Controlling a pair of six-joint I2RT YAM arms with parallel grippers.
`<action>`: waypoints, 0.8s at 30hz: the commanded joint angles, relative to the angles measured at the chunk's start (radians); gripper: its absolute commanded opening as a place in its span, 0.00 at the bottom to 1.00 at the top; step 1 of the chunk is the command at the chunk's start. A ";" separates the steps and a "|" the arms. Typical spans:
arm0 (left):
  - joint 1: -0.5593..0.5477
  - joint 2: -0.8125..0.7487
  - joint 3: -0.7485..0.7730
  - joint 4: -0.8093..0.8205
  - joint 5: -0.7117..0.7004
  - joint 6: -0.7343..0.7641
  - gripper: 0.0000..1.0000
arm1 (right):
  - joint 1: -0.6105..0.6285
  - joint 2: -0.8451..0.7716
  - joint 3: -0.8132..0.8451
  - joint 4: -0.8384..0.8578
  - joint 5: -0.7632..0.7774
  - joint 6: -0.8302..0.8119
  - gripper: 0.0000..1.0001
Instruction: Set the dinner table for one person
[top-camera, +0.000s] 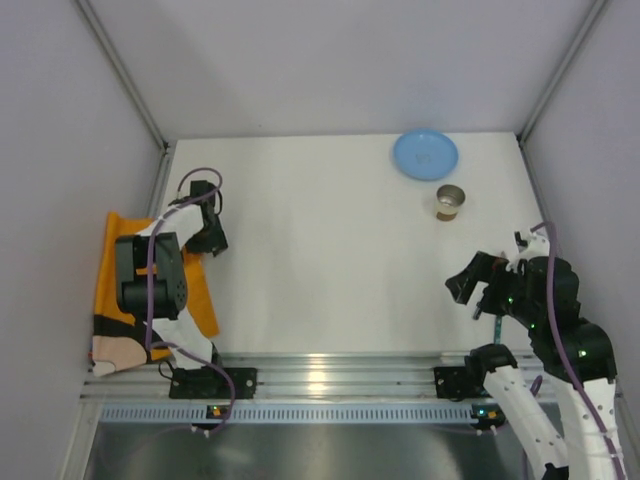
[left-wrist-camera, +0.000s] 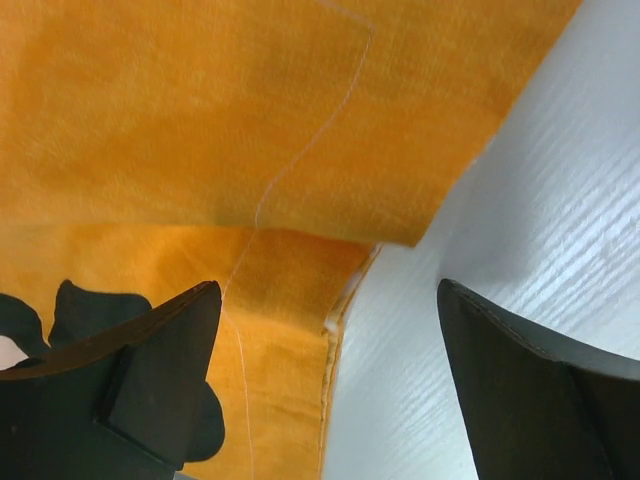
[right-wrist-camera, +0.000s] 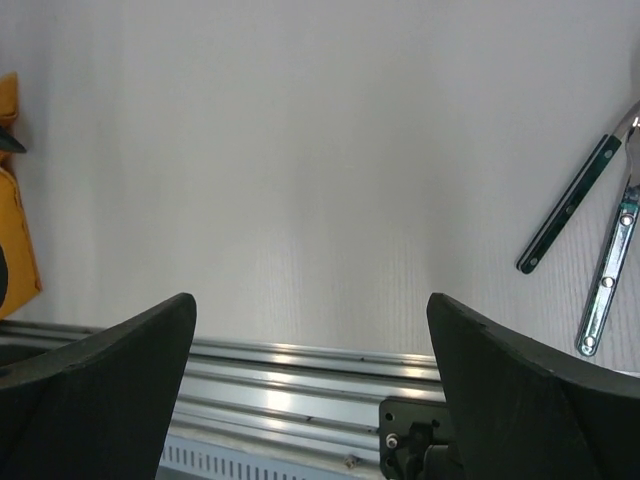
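The dinner table (top-camera: 340, 270) is the matte white top filling the middle of the top view. It is walled on three sides, and a ribbed metal rail (top-camera: 330, 378) runs along its near edge. Toward the table's far right corner lies a blue plate (top-camera: 425, 155). A small metal cup (top-camera: 450, 201) stands a little nearer, apart from the plate. Across the table's left edge lies an orange placemat (top-camera: 105, 265), much of it covered by the left arm (top-camera: 150, 275). Its print shows only as a pale and dark patch at the near corner, too small to read.

The left gripper (top-camera: 207, 238) sits by the table's left edge, over the cloth's inner border. From above its opening cannot be judged. In the left wrist view the left gripper (left-wrist-camera: 330, 290) is spread wide with nothing between the fingers. Beneath it the placemat (left-wrist-camera: 250, 130) is folded over itself, beside bare table (left-wrist-camera: 560, 200).

The right gripper (top-camera: 470, 283) hovers over the table's near right part. In its own view the right gripper (right-wrist-camera: 310, 300) is also wide apart and empty, above the rail (right-wrist-camera: 300, 365).

That view shows cutlery at the table's right side — a dark handle (right-wrist-camera: 568, 208) and a silver handle (right-wrist-camera: 606, 280), close together. Their working ends are cut off by the frame, so their kind cannot be told. In the top view the right arm (top-camera: 545, 310) hides them almost wholly
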 joint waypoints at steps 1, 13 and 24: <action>0.019 0.052 0.060 0.039 -0.028 0.015 0.94 | 0.008 0.027 -0.021 0.067 0.014 0.023 1.00; 0.048 0.162 0.168 0.027 0.015 0.039 0.23 | 0.009 0.104 -0.058 0.144 0.017 0.032 1.00; 0.025 0.105 0.154 -0.022 0.214 -0.039 0.00 | 0.008 0.064 -0.070 0.132 0.003 0.011 1.00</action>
